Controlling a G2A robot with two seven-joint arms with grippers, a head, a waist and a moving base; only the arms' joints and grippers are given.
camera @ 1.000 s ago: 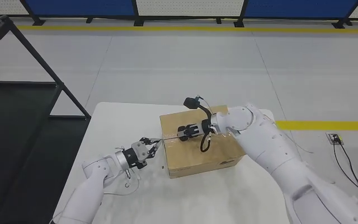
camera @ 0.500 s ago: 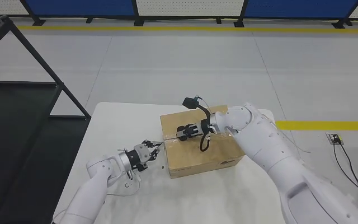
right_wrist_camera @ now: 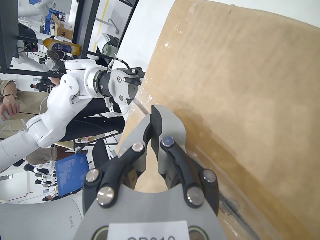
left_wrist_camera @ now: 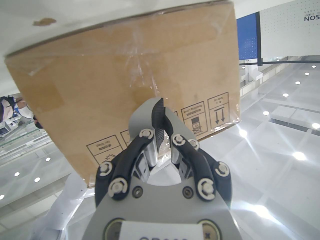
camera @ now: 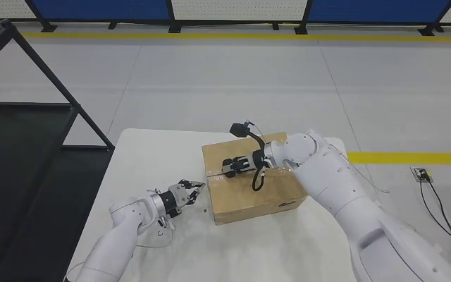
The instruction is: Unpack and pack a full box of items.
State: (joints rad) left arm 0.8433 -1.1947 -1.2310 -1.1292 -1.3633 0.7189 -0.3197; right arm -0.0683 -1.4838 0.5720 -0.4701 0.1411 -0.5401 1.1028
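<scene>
A closed cardboard box [camera: 254,194] stands on the white table [camera: 141,162]; clear tape runs over its seams. Beside the box's left side my left gripper [camera: 197,187] is shut on a strip of clear tape [left_wrist_camera: 153,86] that stretches from the box side [left_wrist_camera: 125,63] to its fingertips [left_wrist_camera: 161,103]. My right gripper [camera: 227,166] lies over the box top near the left edge, shut with nothing between its fingers [right_wrist_camera: 155,111]. The right wrist view shows the box top [right_wrist_camera: 237,76], the left gripper [right_wrist_camera: 125,86] beyond its edge and the tape strip [right_wrist_camera: 138,104].
A black metal frame [camera: 42,70] stands off the table's left side. A small brown scrap [left_wrist_camera: 45,22] lies on the table by the box. The table has free room left of and in front of the box.
My left gripper has moved down beside the box's left side, the tape still in it. The right gripper stayed in place on the box top.
</scene>
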